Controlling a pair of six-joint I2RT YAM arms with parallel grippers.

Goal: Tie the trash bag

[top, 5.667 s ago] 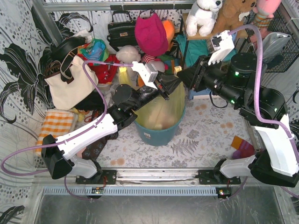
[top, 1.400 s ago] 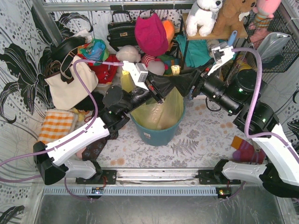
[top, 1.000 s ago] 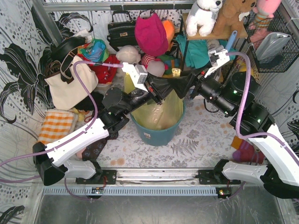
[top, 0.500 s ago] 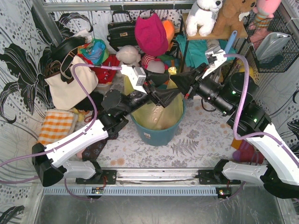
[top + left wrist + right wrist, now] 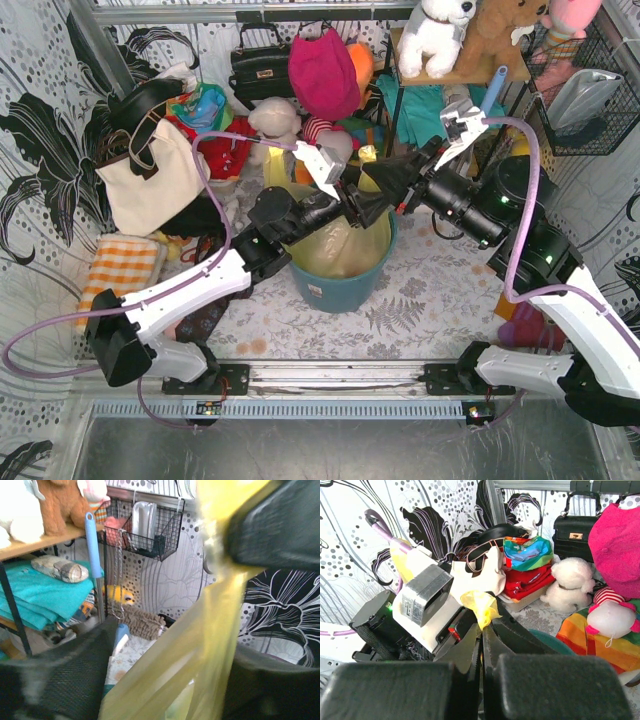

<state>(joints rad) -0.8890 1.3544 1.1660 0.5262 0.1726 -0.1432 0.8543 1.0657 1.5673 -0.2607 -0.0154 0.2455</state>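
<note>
The yellow-green trash bag [image 5: 340, 245] lines the teal bucket [image 5: 335, 290] at the table's middle, and its top is pulled up into a strand. My right gripper [image 5: 383, 178] is shut on the tip of that strand; in the right wrist view a crumpled yellow end [image 5: 480, 605] sticks out past the closed jaws [image 5: 482, 630]. My left gripper [image 5: 368, 205] meets it just above the bucket. It is open: in the left wrist view the bag film [image 5: 200, 645] runs slantwise between the wide-apart fingers [image 5: 55, 680]. The right gripper's black body [image 5: 280, 525] fills the upper right of that view.
A cream tote [image 5: 150, 180] leans at the left above an orange checked cloth [image 5: 120, 265]. A black handbag [image 5: 262, 65], a pink hat [image 5: 322, 70] and plush toys [image 5: 435, 30] crowd the back. A wire basket [image 5: 590, 90] hangs at the right.
The right gripper has shut on the bag's tip. The left gripper, shut a second ago, has let go and opened, and has moved lower.
</note>
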